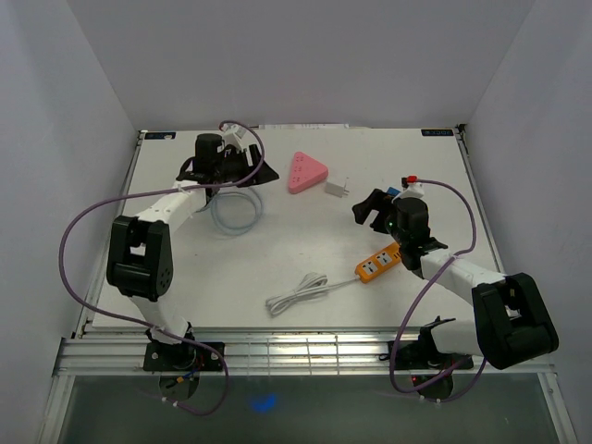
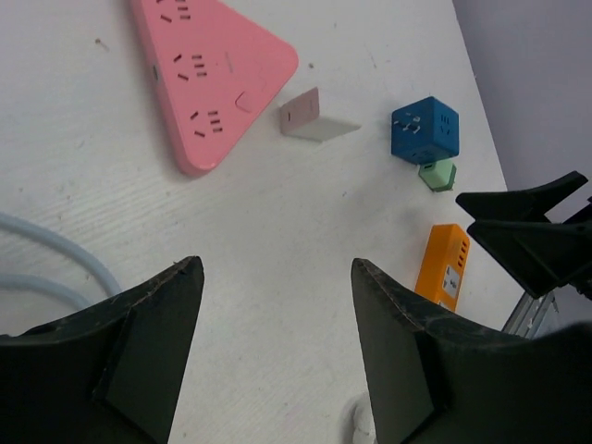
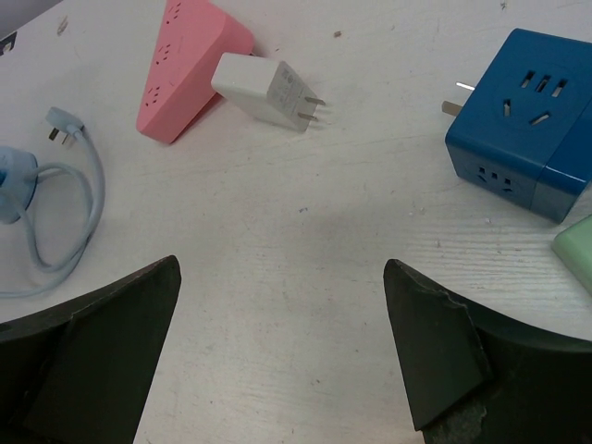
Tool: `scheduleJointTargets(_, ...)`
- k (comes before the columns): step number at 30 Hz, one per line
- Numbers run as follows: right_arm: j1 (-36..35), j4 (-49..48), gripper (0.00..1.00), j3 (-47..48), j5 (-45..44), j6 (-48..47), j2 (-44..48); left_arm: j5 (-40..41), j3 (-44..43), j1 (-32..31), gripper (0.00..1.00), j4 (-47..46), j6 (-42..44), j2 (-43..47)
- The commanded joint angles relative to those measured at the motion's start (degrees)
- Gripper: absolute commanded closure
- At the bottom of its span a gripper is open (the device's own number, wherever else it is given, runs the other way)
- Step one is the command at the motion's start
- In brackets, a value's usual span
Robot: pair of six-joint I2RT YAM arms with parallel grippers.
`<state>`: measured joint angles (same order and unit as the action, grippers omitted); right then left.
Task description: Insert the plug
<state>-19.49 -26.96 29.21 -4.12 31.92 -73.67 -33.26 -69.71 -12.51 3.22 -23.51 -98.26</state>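
Two neighbours | white plug (image 3: 264,88) | pink strip (image 3: 185,65) beside, seemingly apart | blue cube (image 3: 523,120) near

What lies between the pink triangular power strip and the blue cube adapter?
A white charger, close beside the pink power strip, its prongs pointing toward the blue cube adapter. Both wrist views show it, the right wrist most clearly.

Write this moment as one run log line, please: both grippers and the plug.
left gripper: open, empty | right gripper: open, empty | white plug: lying beside pink power strip, not inserted
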Motion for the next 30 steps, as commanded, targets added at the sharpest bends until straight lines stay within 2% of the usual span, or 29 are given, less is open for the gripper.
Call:
scheduleJointTargets(1,0.24,-2.92,0.05,1.55,0.69,-1.6,-0.6,-4.53,-6.12,-0.14,0.24,-1.64,-0.66,-4.91)
scheduleJointTargets(4,0.33,-3.1,0.05,2.43,1.22,-3.26,-1.65,-4.98,-10.08,-0.14,0.23,-1.82,-1.1,-7.65)
scheduleJointTargets(8,0.33,-4.77,0.05,4.27,3.68,-4.67,-5.15,-4.63,-10.97,-0.06,0.2,-1.03,-0.49,-6.95)
scheduleJointTargets(9,0.33,-4.59,0.05,6.62,6.64,-4.94,-6.13,-4.28,-10.62,-0.14,0.19,-1.03,-0.4,-6.08)
scheduleJointTargets(14,0.33,-0.91,0.05,15.86,10.71,-6.78,-13.76,-2.34,-8.43,0.12,0.13,-2.69,-1.18,-5.45)
scheduleJointTargets(16,0.24,0.85,0.05,22.27,11.32,-7.48,-16.4,-2.51,-6.59,0.3,0.12,-8.48,-4.94,-6.24)
scheduleJointTargets(18,0.32,5.32,0.05,27.89,12.11,-8.8,-21.67,-2.87,-5.79,0.3,0.14,-13.04,-8.03,-7.2)
scheduleJointTargets(19,0.41,6.73,0.05,33.22,12.55,-8.98,-23.69,-3.04,-5.87,0.3,0.22,-14.02,-9.35,-8.86)
scheduleJointTargets(20,0.41,7.62,0.05,35.54,13.25,-9.42,-27.37,-3.22,-6.74,0.3,0.24,-15.25,-11.28,-9.84)
scheduleJointTargets(23,0.85,8.51,0.04,41.69,16.85,-9.42,-32.57,-2.61,-9.38,0.3,0.26,-16.23,-12.61,-13.08)
scheduleJointTargets(27,1.2,8.15,0.04,46.98,19.67,-9.25,-37.33,-2.08,-12.8,0.3,0.19,-16.85,-12.18,-17.05)
scheduleJointTargets(30,1.47,7.71,0.04,50.49,21.16,-8.81,-40.32,-2.16,-14.22,0.3,0.06,-18.5,-11.82,-19.51)
